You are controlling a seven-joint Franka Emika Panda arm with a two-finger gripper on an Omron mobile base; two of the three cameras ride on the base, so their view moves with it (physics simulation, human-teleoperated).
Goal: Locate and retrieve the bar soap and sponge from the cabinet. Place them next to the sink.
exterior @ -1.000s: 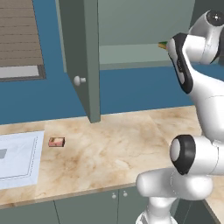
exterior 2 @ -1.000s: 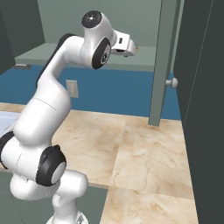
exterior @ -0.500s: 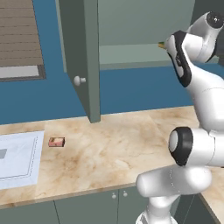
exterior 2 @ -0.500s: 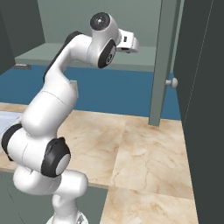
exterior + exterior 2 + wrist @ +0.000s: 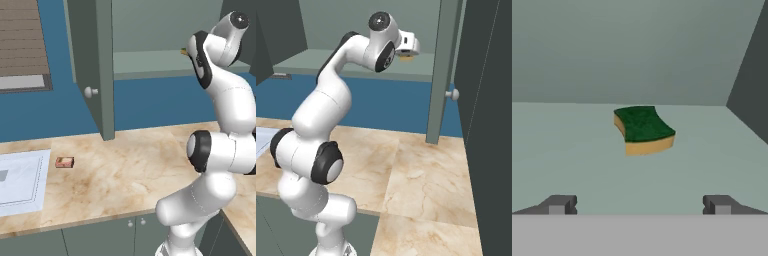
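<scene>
In the hand view, the green-topped, yellow-bottomed sponge (image 5: 643, 129) is seen lying free on the grey-green cabinet shelf (image 5: 572, 150), ahead of the gripper (image 5: 639, 204), whose jaws are spread wide and empty. In the left base view, the small pinkish-red bar soap (image 5: 64, 162) is shown on the marbled beige counter (image 5: 130, 170), just beside the pale flat sink (image 5: 20, 180) at the counter's left end.

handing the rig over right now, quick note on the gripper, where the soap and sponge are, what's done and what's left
Gripper: jaws wide open, holding nothing, aimed into the open cabinet at shelf height.
Sponge: lies flat on the cabinet shelf, green side up, straight ahead of the fingertips and not yet touched.
Bar soap: already down on the counter, just beside the sink.
Done: soap placed next to the sink.
Left: reach in, close on the sponge, carry it out and set it by the sink near the soap.
</scene>
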